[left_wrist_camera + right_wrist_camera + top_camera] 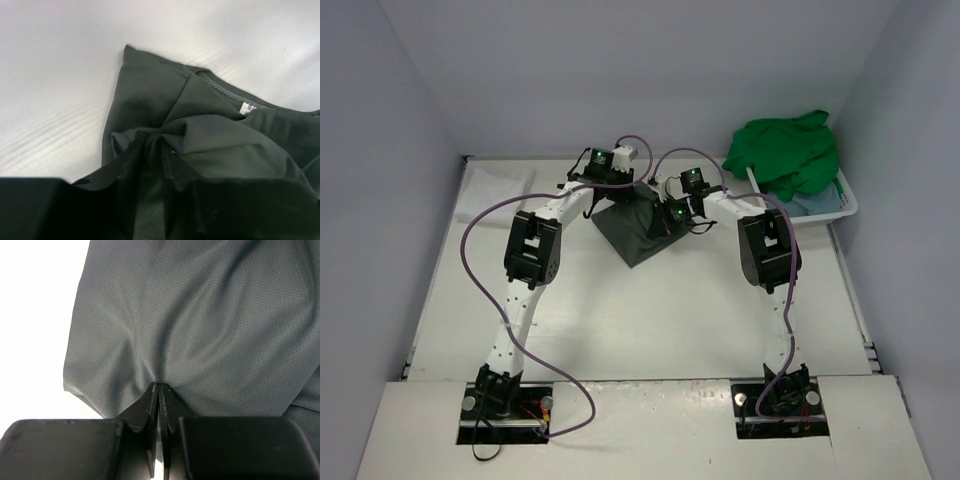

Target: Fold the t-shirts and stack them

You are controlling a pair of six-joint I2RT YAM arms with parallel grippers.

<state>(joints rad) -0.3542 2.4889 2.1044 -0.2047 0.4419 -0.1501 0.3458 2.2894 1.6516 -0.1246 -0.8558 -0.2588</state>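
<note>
Right claw (158, 390) pinching dark shirt (200, 315), left claw (154, 152) buried in its folds, grip unclear

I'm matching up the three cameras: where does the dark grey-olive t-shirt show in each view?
Top external: the dark grey-olive t-shirt sits just above centre, bunched up.
Left wrist: it fills the lower right, gathered at the bottom edge.
Right wrist: it covers most of the frame.
Shared landmark: the white table beside it.
</note>
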